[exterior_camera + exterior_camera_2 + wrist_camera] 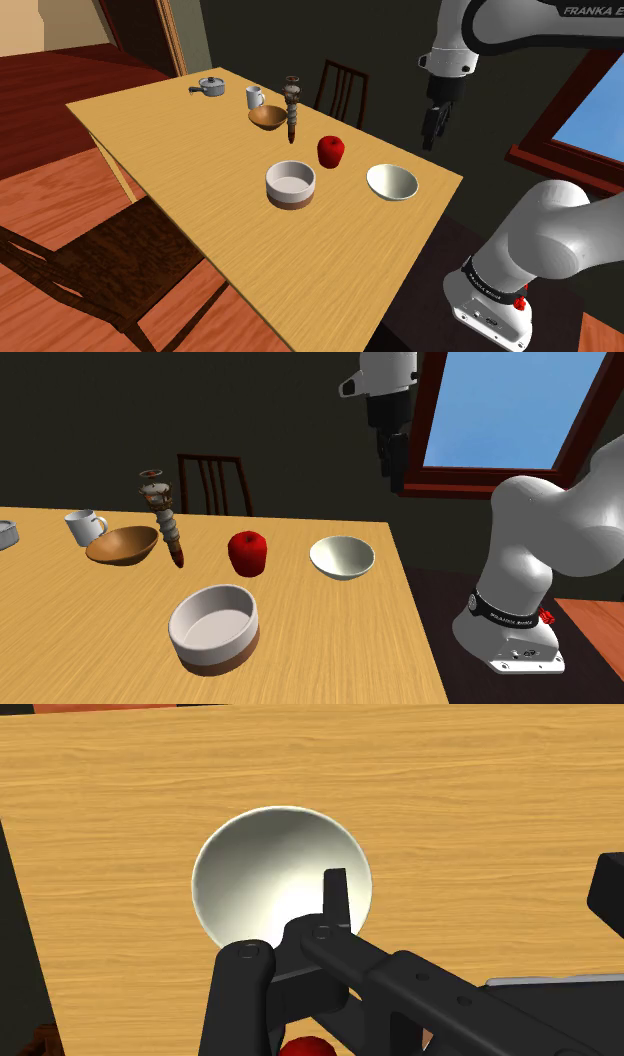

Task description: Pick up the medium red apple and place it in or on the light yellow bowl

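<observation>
The gripper is hanging high over the table, above the cream bowl; spread or pressed together, I cannot tell. The apple is sitting on the table near that bowl, not touching it.

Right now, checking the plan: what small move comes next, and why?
Probably shift the black two-finger gripper sideways to above the red apple: it hangs high over the pale round bowl, while the apple sits untouched on the wooden table.
</observation>
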Motion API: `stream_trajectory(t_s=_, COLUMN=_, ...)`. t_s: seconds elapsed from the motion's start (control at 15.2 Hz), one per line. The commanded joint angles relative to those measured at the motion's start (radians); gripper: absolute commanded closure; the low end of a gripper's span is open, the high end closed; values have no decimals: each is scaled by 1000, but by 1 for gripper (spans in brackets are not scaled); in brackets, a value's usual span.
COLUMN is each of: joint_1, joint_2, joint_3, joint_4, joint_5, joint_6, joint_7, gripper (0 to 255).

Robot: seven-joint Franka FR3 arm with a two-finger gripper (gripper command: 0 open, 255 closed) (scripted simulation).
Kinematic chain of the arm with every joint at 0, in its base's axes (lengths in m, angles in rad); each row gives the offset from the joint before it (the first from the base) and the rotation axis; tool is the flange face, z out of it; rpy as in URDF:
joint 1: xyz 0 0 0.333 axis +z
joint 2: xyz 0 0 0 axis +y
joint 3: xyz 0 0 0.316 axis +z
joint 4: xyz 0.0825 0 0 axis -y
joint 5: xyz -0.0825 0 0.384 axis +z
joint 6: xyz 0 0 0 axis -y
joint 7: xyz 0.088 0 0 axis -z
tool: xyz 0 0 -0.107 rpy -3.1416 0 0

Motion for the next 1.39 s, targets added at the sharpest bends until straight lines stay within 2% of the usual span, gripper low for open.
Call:
stream_trajectory(t_s=0.0, joint_1=0, joint_2=0, joint_3=0, joint_4=0, joint_5=0, joint_6=0, joint_7=0, gripper=0)
stream_trajectory(t_s=0.66, joint_1=34, joint_2=312, joint_3=-93, joint_4=75, joint_5=-51, joint_6=325, joint_7=-216, gripper=0)
stream_trajectory(t_s=1.32, joint_1=69, joint_2=662, joint_3=-144, joint_4=281, joint_5=-4, joint_6=554, joint_7=-436, gripper=0)
